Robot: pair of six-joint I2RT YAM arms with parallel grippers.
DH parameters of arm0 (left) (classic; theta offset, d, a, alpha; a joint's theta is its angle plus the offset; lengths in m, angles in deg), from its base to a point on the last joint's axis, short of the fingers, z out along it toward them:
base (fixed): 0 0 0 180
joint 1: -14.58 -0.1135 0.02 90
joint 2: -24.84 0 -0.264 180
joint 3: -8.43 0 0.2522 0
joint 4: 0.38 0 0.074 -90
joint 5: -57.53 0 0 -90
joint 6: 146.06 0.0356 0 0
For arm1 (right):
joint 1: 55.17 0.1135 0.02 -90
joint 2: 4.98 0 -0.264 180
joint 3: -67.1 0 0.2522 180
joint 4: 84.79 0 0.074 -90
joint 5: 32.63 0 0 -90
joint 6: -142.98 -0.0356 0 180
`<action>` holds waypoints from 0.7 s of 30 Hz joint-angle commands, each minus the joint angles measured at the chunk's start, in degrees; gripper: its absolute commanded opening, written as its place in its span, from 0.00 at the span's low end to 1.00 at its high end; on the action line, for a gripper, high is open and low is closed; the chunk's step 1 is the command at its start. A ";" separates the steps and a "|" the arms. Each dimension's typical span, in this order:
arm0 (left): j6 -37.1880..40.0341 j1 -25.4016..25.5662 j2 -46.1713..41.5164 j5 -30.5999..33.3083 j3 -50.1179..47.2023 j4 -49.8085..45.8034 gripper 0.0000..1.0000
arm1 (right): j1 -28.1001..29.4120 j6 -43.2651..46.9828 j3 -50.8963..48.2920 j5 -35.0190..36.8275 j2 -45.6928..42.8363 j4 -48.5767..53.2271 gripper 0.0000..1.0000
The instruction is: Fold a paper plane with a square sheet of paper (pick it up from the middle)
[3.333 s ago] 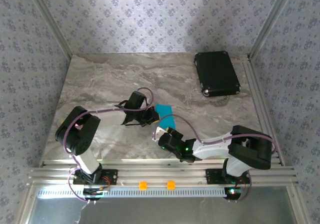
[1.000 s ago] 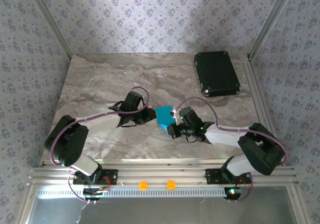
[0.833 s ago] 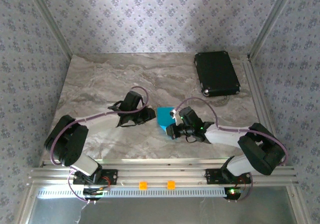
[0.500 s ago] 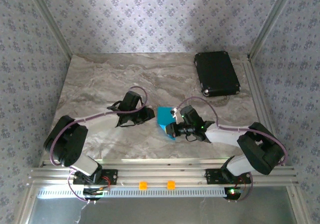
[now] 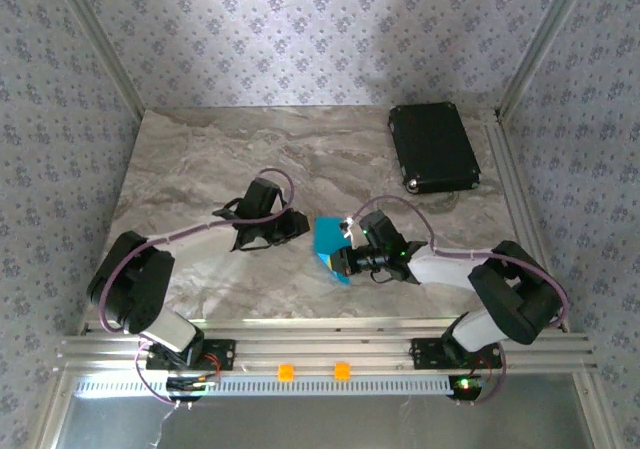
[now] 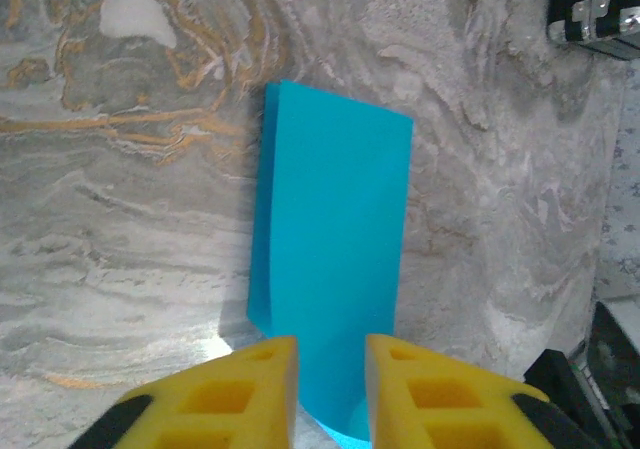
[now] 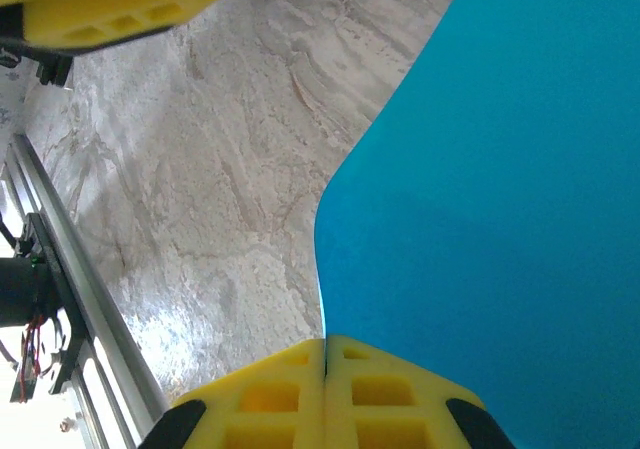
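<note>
Paper [image 5: 329,241], cyan, folded to a strip, lies on surface [image 5: 200,159] between both arms. Right jaws closed tight, pinching its edge. Left jaws a narrow gap apart over its end, gripping nothing.

Top external: faced down, far above the square sheet of paper [image 5: 328,239].
Wrists: sat close to it.
Shared: it.

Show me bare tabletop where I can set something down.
Free: the far-left table between the back wall and the left arm, and the stretch between the black case and the paper. Crowded: near centre, where the left gripper and right gripper flank the paper.
</note>
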State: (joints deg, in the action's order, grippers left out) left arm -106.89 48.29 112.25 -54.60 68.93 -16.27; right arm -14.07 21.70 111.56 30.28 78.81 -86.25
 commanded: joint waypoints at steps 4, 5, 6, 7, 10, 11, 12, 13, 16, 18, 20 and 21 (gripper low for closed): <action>2.39 -0.80 2.39 -3.83 4.68 -1.00 0.11 | -0.23 -2.01 -0.49 -3.01 0.58 -2.14 0.02; 2.19 -0.76 3.33 -4.61 5.13 -0.35 0.10 | -0.23 -2.18 -0.79 -2.97 0.56 -2.47 0.02; 2.07 -0.73 4.34 -5.78 5.59 0.28 0.09 | -0.27 -2.28 -1.02 -3.04 0.56 -2.77 0.02; 2.05 -0.69 5.49 -6.79 6.10 0.67 0.08 | -0.23 -2.28 -1.16 -3.13 0.56 -2.90 0.02; 2.78 -0.39 8.70 -8.85 8.28 0.37 0.06 | -0.15 -2.53 -1.95 -3.26 0.74 -3.84 0.02; 3.21 -0.24 9.64 -9.14 9.10 0.10 0.06 | -0.14 -2.54 -2.20 -3.31 0.96 -4.08 0.02; 3.80 -0.01 10.76 -9.32 10.15 -0.42 0.06 | -0.16 -2.55 -2.38 -3.35 1.09 -4.28 0.02; 4.37 0.12 11.73 -9.42 11.08 -0.98 0.06 | -0.22 -2.55 -2.48 -3.47 1.42 -4.37 0.02; 5.42 0.51 14.98 -10.25 13.93 -2.24 0.06 | -0.17 -2.53 -2.50 -3.96 2.11 -4.64 0.02; 6.06 0.78 17.13 -11.15 15.73 -2.85 0.05 | -0.21 -2.55 -2.39 -4.02 2.49 -4.72 0.02; 7.15 1.20 19.19 -11.53 17.73 -4.49 0.05 | -0.19 -2.50 -2.54 -4.09 2.67 -4.90 0.02; 7.72 1.54 20.26 -11.53 18.77 -5.39 0.05 | -0.19 -2.57 -2.57 -3.90 2.69 -4.90 0.02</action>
State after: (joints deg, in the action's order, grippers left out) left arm -102.08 48.90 130.07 -63.97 84.52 -18.45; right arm -14.07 19.71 109.64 27.42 80.93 -90.25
